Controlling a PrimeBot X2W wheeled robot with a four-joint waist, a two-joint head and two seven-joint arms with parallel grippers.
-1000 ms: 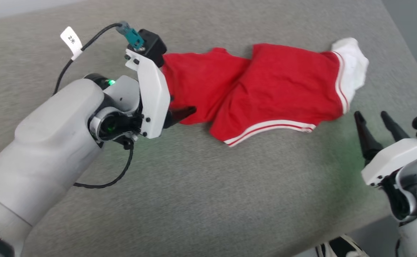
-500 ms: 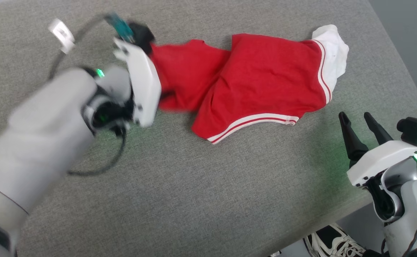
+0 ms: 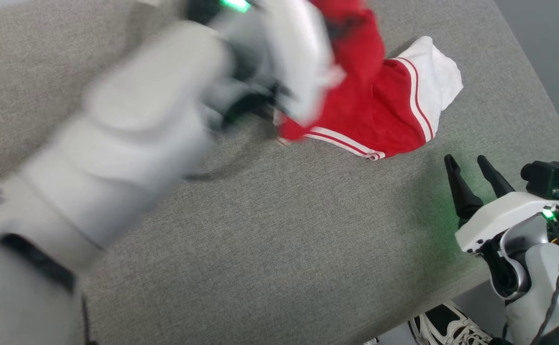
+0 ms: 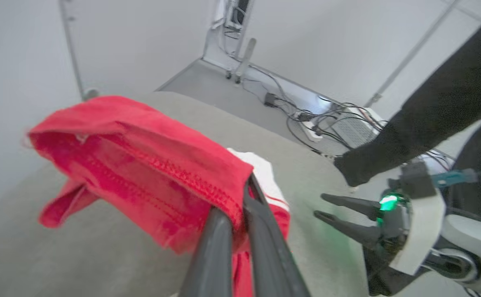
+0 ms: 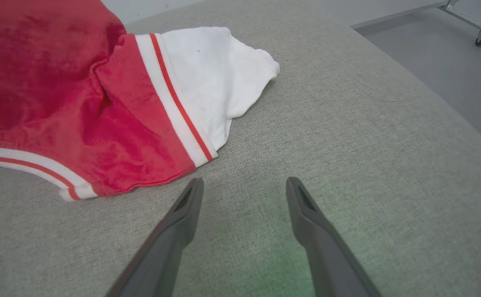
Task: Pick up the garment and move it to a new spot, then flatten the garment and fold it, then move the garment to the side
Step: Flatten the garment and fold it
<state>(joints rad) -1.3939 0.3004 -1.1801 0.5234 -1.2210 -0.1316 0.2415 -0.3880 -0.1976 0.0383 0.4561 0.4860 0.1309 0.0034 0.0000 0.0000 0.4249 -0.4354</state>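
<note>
Left end effector (image 4: 236, 202) is clamped tight, two dark fingers (image 4: 269, 247) pinching a fold of the garment (image 4: 141, 165), with a stitched red seam running right up to the grip. In the head view the left arm (image 3: 131, 129) is a blur, and the garment hangs from it. One red end is up high near the top of that view, and the rest drapes down onto the grey tabletop (image 3: 260, 239). Its long axis runs from that raised end down and out toward the robot's right, finishing in the white sleeve (image 5: 211, 78), which lies flat and points rightward. The body is bright red, with a white band carrying a thin red stripe at the sleeve seam and another along the hem (image 5: 17, 163). Right end effector (image 5: 244, 181) is spread wide and holds nothing. Its fingertips sit just beside the hem's corner, apart from the cloth.
</note>
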